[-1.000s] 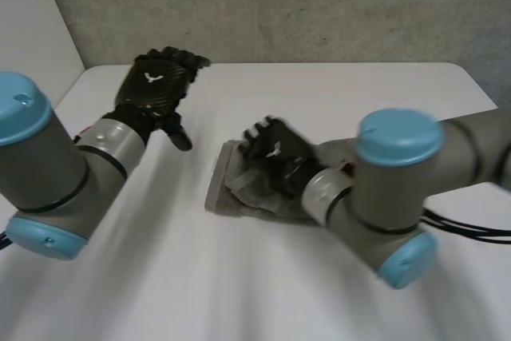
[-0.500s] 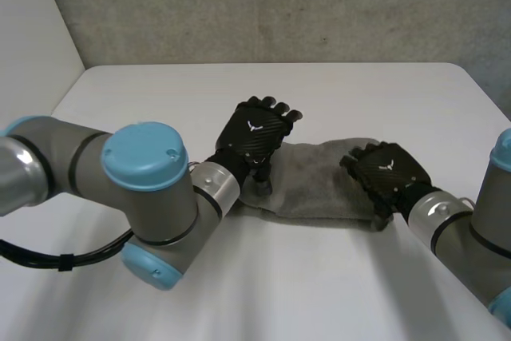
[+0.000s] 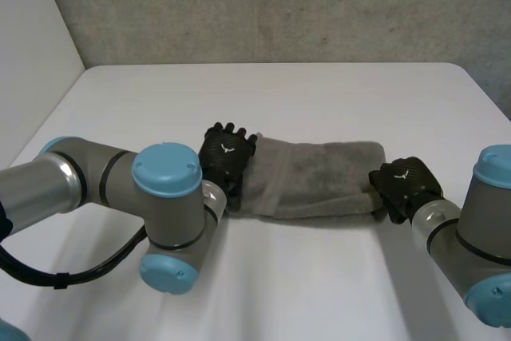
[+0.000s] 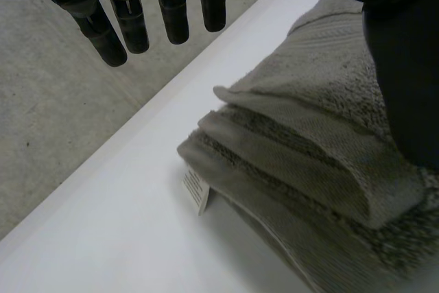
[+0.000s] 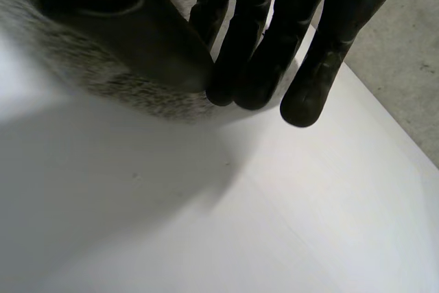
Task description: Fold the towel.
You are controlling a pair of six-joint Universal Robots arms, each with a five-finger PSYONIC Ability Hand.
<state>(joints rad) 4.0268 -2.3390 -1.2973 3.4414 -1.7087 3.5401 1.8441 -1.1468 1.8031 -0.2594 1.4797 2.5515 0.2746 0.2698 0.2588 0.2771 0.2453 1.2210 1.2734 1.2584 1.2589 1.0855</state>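
Well, nearest to me are my two grey arms with their light-blue caps, the left arm [image 3: 164, 197] bent in front of me and the right arm [image 3: 479, 229] coming in from the side. Just past them, the grey terry towel [image 3: 315, 181] lies across the middle of the flat white worktop [image 3: 319, 101]. It is folded into a long thick strip, with one of my hands at each end.

My right hand [image 3: 406, 184] is at the right end of the towel, grasping it. Its fingers [image 5: 250, 46] are curled in to meet the thumb [image 5: 130, 29], and the fuzzy edge of the cloth is pinched between them.

My left hand [image 3: 227, 156] sits on the left end and is released. Its fingers [image 4: 130, 25] reach out straight above the worktop, clear of the cloth, while my thumb [image 4: 405, 66] lies over the top layer. At that end the folded layers are stacked in steps, and a small white label [image 4: 196, 190] sticks out from the lowest one.

Beyond the towel the worktop runs bare to its far edge, where a rough grey wall [image 3: 279, 5] rises.
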